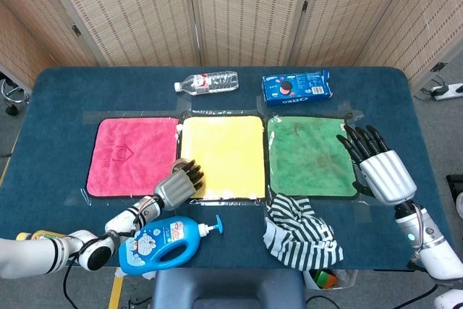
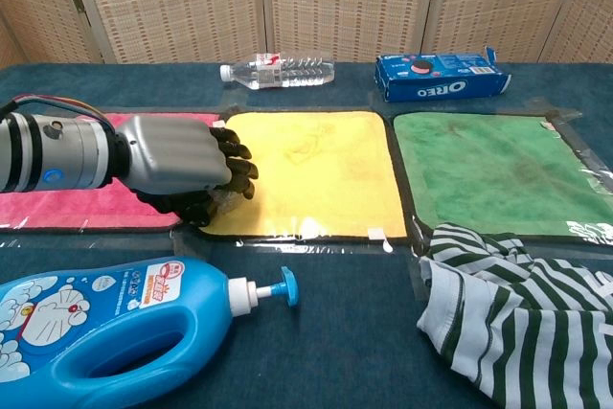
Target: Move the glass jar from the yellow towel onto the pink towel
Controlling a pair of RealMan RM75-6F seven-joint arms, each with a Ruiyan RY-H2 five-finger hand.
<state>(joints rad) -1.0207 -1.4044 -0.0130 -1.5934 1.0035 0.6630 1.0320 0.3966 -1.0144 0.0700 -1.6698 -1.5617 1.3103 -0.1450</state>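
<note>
The glass jar [image 2: 227, 202] lies on its side at the near left corner of the yellow towel [image 2: 316, 170], almost wholly hidden; only a sliver of glass shows under the fingers. My left hand [image 2: 182, 165] grips it, fingers curled over its top and side. In the head view the same left hand [image 1: 181, 182] sits at that corner of the yellow towel [image 1: 221, 150], right beside the pink towel [image 1: 130, 153]. My right hand [image 1: 380, 168] hovers with fingers spread at the right edge of the green towel [image 1: 307, 153], holding nothing.
A blue detergent bottle [image 1: 163, 242] lies just in front of my left forearm. A striped cloth [image 1: 296, 229] is crumpled at the front right. A water bottle [image 1: 206, 82] and an Oreo box [image 1: 295, 86] lie at the back of the table.
</note>
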